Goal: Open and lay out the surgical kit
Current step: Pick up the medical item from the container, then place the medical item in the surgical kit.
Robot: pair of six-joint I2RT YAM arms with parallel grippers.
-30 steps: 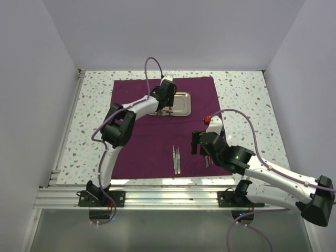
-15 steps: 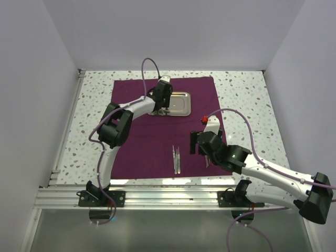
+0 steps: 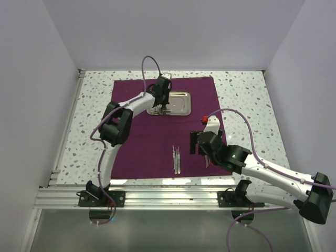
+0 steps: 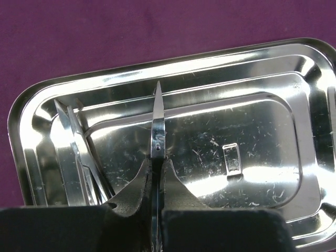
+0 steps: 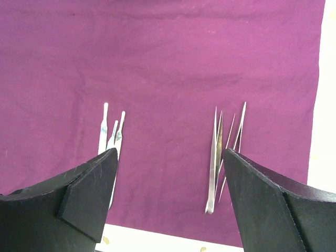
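The left gripper is clamping its fingers together on a pair of scissors, gripping just behind the pivot screw. The blades are sticking straight out past the fingertips. Their long axis is running across the short width of the steel tray, and the pointed tip is aiming at the tray's long wall on the side away from the wrist. Whether the scissors are resting on the tray floor or hanging just above it cannot be told.

The tray is lying on the far middle of the dark purple cloth wrap, with its long axis running left to right. At its left end a few more thin steel instruments are leaning against the wall.

The right gripper is hovering over the near right part of the cloth with its fingers spread wide and nothing between them. Below it, tweezers are lying near the cloth's right edge, long axis near to far and points facing far. To their left, a second set of thin silver instruments is lying parallel to them. Both sets are lying close to the cloth's near edge, beyond which the speckled table is showing.
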